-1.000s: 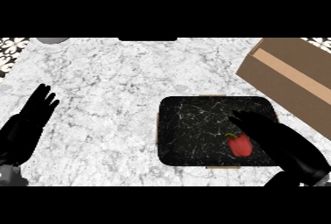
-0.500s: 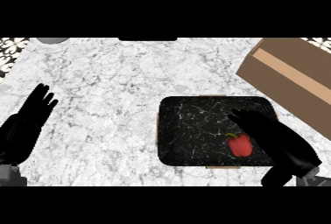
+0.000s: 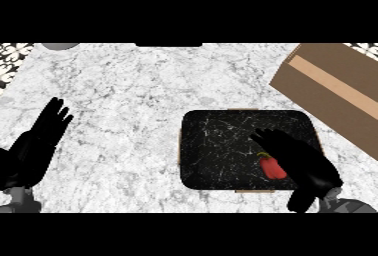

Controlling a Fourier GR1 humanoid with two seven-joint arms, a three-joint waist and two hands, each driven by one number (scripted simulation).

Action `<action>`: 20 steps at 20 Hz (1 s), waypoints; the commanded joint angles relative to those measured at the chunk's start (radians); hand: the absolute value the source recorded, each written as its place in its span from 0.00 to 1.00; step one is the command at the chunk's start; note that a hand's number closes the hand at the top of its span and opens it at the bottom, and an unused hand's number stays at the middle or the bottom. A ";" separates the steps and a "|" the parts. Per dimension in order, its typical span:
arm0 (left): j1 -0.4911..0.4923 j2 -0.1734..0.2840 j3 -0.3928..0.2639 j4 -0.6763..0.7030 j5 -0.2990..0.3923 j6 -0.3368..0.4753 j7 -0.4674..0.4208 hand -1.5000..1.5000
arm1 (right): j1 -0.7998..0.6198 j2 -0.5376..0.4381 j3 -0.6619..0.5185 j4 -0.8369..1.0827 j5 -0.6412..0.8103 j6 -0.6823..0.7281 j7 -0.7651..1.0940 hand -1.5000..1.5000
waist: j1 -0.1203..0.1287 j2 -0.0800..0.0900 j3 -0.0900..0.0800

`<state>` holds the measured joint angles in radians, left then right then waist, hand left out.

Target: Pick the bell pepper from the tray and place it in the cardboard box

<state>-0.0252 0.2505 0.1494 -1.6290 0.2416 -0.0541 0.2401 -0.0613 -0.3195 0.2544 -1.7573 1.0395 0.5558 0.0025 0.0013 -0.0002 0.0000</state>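
— Firstly, right hand: how is it listed?
— Laid over the black tray, fingers extended and uncurled; the red bell pepper is found on the tray, touching the hand's left edge.
— Surroundings?
— Cardboard box noted at upper right on the marble counter; left hand rested open at the left edge, fingers up

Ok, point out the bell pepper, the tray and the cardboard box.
bell pepper (image 3: 274,169), head view, its red body beside the right hand.
tray (image 3: 218,150), head view, bare dark floor.
cardboard box (image 3: 336,90), head view, its top face.
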 commanded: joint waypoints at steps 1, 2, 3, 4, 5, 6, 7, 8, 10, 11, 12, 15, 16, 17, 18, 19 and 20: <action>-0.028 0.009 0.034 0.015 0.020 -0.036 0.021 0.50 | 0.018 0.019 0.006 -0.042 0.037 0.028 0.023 0.00 | -0.002 0.000 0.000; -0.016 0.008 0.035 -0.021 0.018 -0.025 0.035 0.50 | 0.067 -0.025 -0.008 0.017 0.035 -0.041 -0.064 0.00 | -0.002 0.000 0.000; -0.030 0.014 0.045 -0.005 0.003 -0.024 0.034 0.50 | -0.004 -0.004 -0.043 0.039 0.018 0.011 -0.047 0.00 | 0.000 0.000 0.000; -0.094 0.021 0.051 0.016 0.019 -0.004 0.079 0.50 | -0.058 0.018 -0.018 0.120 0.039 -0.006 -0.044 0.00 | 0.001 0.001 0.000; -0.013 0.022 0.057 -0.022 0.021 -0.044 0.067 0.50 | -0.014 0.014 -0.024 0.086 0.055 -0.036 -0.056 0.00 | 0.001 0.000 0.000; -0.024 0.006 0.047 -0.055 0.015 -0.012 0.083 0.50 | -0.095 0.067 -0.035 0.109 0.038 0.010 0.001 0.00 | 0.003 0.000 0.000; 0.019 0.023 0.075 -0.042 0.013 -0.048 0.040 0.50 | -0.057 0.048 -0.023 0.121 0.060 -0.033 -0.038 0.00 | 0.002 0.000 0.000; 0.041 0.005 0.068 -0.036 0.032 -0.069 0.018 0.50 | -0.023 0.000 -0.052 0.180 0.056 -0.106 -0.121 0.00 | 0.002 0.000 0.000; 0.015 -0.011 0.052 -0.089 0.008 -0.040 0.083 0.50 | -0.042 0.033 -0.054 0.107 0.056 -0.019 -0.072 0.00 | 0.000 0.000 0.000; -0.030 -0.032 0.026 -0.035 -0.023 -0.015 0.061 0.50 | -0.017 0.025 -0.047 0.166 0.073 -0.100 -0.116 0.00 | -0.001 0.000 0.000; -0.010 -0.029 0.015 -0.105 -0.016 -0.012 0.123 0.50 | -0.062 0.040 -0.041 0.196 0.100 -0.095 -0.086 0.00 | 0.001 0.000 0.000; 0.020 -0.029 0.042 -0.023 -0.022 -0.055 0.009 0.50 | -0.102 0.048 -0.040 0.288 0.090 -0.194 -0.190 1.00 | 0.005 0.002 0.000; 0.014 -0.004 0.067 -0.041 0.000 -0.070 0.049 0.50 | 0.006 0.042 -0.024 0.074 0.073 -0.101 -0.136 1.00 | -0.002 -0.001 0.000; -0.075 -0.002 0.068 0.013 -0.008 -0.037 0.078 0.50 | -0.096 0.046 -0.050 0.263 0.089 -0.195 -0.203 1.00 | 0.000 0.001 0.000; -0.008 0.004 0.078 -0.090 0.020 -0.056 0.118 0.50 | -0.057 0.061 -0.034 0.170 0.090 -0.151 -0.167 1.00 | 0.001 0.000 0.000; 0.008 -0.044 0.040 -0.100 -0.029 -0.022 0.082 0.50 | -0.014 0.030 -0.040 0.118 0.089 -0.142 -0.187 1.00 | -0.001 -0.001 0.000; 0.014 -0.045 0.049 -0.035 -0.036 -0.046 0.034 0.50 | -0.035 0.041 -0.044 0.169 0.102 -0.168 -0.202 1.00 | 0.000 0.000 0.000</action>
<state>-0.0280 0.2275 0.2020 -1.6843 0.2282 -0.0946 0.3075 -0.1037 -0.2778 0.2129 -1.5949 1.1252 0.4174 -0.1601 0.0014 -0.0008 -0.0002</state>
